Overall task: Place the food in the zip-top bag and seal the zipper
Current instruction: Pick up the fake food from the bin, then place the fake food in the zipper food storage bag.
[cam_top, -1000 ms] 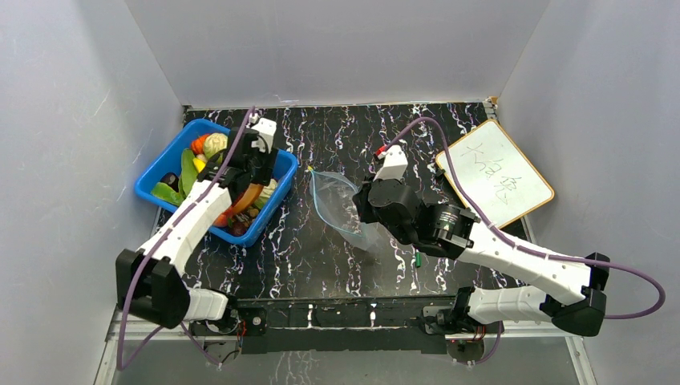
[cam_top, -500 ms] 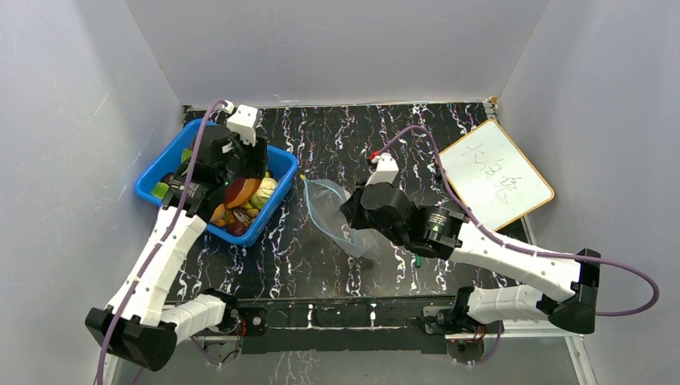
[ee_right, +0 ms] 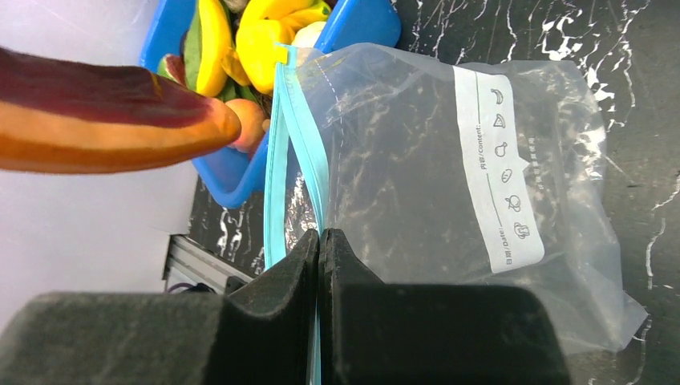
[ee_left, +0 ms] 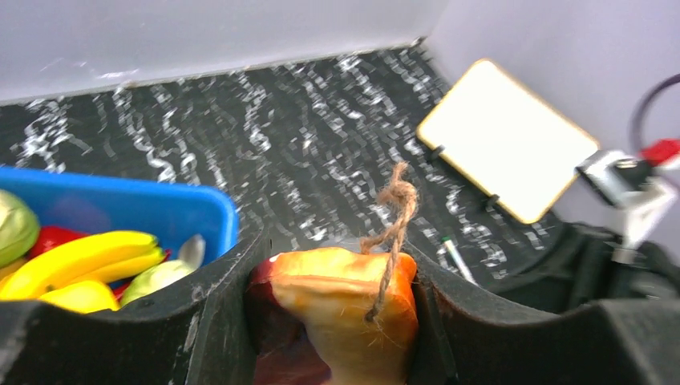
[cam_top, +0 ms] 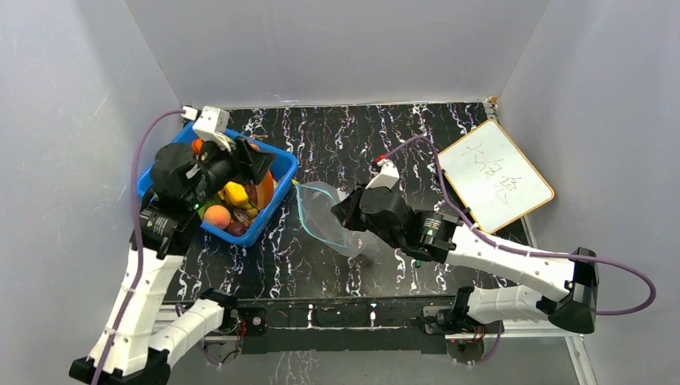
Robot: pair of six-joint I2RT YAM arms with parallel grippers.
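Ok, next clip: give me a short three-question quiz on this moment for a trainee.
1. True or false: the right end effector is shut on the zip-top bag.
2. What does the left end effector hold? A) a banana B) an orange-red food piece C) a pen
3. Fill in: the other food lies in the ___ bin.
Key: 1 true; 2 B; 3 blue.

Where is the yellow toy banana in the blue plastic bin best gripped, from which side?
Grip the yellow toy banana across its narrow middle, coming from above: it lies flat on top, and the walls of the blue plastic bin likely block the sides.
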